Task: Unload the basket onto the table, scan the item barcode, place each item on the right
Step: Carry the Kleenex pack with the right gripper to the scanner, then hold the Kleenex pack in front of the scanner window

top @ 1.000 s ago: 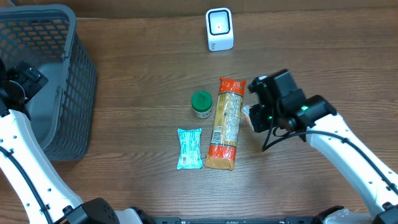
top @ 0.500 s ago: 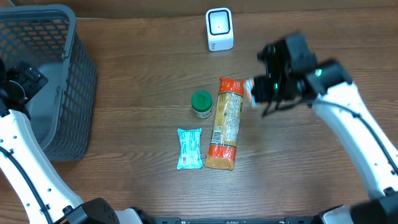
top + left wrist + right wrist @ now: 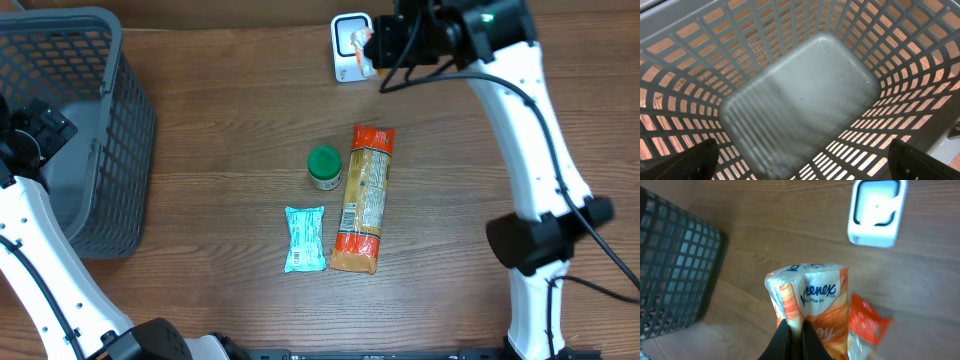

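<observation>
Presenting tissues (image 3: 810,300) to scanner (image 3: 875,212) | right tool (image 3: 792,330) clamped on tissues | left tool (image 3: 800,155) gaping over basket (image 3: 690,75) | next, I reckon: turn barcode to scanner face.

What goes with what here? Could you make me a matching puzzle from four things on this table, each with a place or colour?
1 tissue pack
2 basket
3 green-lidded jar
4 scanner

a beside the long orange packet
b white, at the table's far side
c pinched by the right gripper
d grey, on the left

Pairs: 1-c, 2-d, 3-a, 4-b.
</observation>
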Robot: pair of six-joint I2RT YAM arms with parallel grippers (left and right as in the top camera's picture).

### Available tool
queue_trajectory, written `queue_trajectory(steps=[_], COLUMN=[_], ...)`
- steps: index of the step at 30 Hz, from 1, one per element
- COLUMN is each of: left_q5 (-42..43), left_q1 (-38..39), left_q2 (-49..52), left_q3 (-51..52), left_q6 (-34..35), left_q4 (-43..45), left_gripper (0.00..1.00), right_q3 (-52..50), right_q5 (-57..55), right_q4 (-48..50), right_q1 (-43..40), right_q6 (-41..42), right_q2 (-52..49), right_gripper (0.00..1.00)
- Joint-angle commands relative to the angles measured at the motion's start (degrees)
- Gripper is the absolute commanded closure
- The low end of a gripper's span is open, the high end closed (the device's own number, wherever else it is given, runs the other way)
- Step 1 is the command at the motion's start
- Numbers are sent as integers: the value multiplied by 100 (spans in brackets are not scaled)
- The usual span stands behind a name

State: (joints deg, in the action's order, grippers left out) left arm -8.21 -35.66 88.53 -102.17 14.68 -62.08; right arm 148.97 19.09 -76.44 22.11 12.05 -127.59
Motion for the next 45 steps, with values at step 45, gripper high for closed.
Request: queue_trajectory(steps=[45], left_q5=[-33], left_q1=[7], left_q2=[28], left_q3=[-140], left_q6=[74], left_q4=[7], left_gripper=[0], right_q3=[24], right_q5=[1969], right_q4=[4876], right_q1=[-798], right_q6=[3742], right_q2=[-2686], right_gripper=[96])
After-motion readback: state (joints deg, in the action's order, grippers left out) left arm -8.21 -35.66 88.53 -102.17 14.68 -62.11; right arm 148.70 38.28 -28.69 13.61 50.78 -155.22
